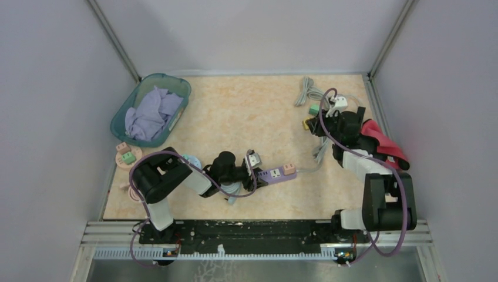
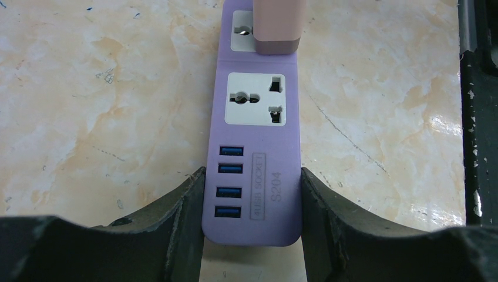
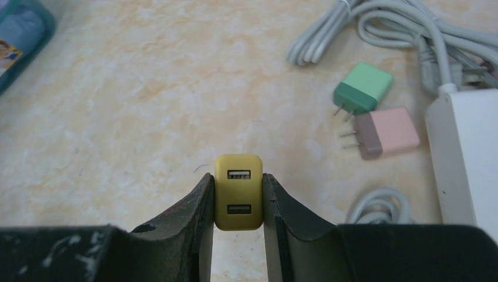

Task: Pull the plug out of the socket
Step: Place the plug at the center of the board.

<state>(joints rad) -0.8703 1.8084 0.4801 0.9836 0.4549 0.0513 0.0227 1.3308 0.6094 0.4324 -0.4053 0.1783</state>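
Observation:
A purple socket strip [image 2: 252,170] lies flat on the marbled table, and my left gripper [image 2: 252,235] is shut on its near end, by the USB ports. A pink plug [image 2: 276,26] sits in the strip's far outlet; the middle outlet is bare. In the top view the strip [image 1: 276,174] is at centre and the left gripper [image 1: 253,175] holds its left end. At the back right my right gripper [image 3: 238,220] is shut on a yellow plug [image 3: 238,194], held above the table well away from the strip. The yellow plug [image 1: 306,124] shows at the right gripper [image 1: 310,125].
Loose green plug [image 3: 363,88] and pink plug [image 3: 387,132] lie beside a white power strip [image 3: 467,153] and grey cables [image 3: 376,23]. A teal basket [image 1: 187,88] with lilac cloth stands back left, a red cloth [image 1: 384,144] at the right wall, a pink dish [image 1: 126,155] at left.

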